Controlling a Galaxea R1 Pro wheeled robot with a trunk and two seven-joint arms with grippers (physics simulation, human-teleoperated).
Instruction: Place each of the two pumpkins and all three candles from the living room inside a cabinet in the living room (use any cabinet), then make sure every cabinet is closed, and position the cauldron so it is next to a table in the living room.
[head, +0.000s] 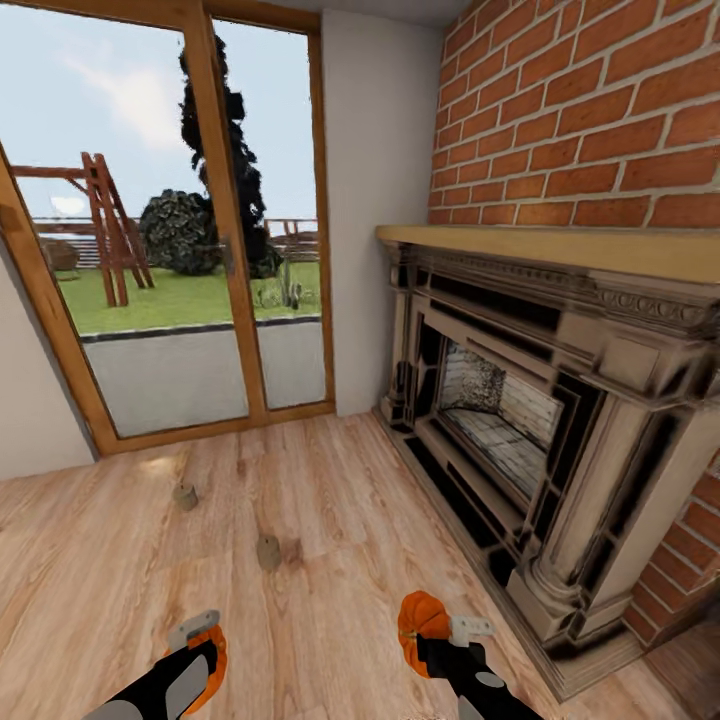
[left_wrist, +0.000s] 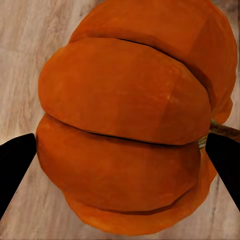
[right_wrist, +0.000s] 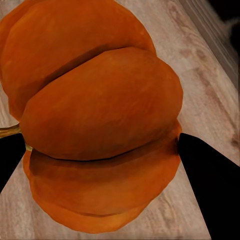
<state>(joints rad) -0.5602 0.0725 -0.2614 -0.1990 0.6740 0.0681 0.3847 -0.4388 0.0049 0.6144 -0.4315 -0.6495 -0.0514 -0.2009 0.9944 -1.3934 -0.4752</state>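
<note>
Each of my grippers holds an orange ribbed pumpkin. At the lower left of the head view, my left gripper (head: 205, 655) is shut on one pumpkin (head: 212, 662), seen close up in the left wrist view as a pumpkin (left_wrist: 130, 120) between black fingers (left_wrist: 15, 165). My right gripper (head: 432, 635) is shut on the other pumpkin (head: 420, 620), which also appears as a pumpkin (right_wrist: 95, 125) in the right wrist view. Two tan candles stand on the wooden floor ahead: one candle (head: 185, 495) farther off, another candle (head: 268, 552) nearer.
A stone fireplace (head: 520, 420) with a wooden mantel (head: 540, 245) juts from the brick wall (head: 590, 110) on the right. A glass door (head: 170, 230) with a wooden frame faces the garden ahead. Wooden floor (head: 330, 500) lies between them.
</note>
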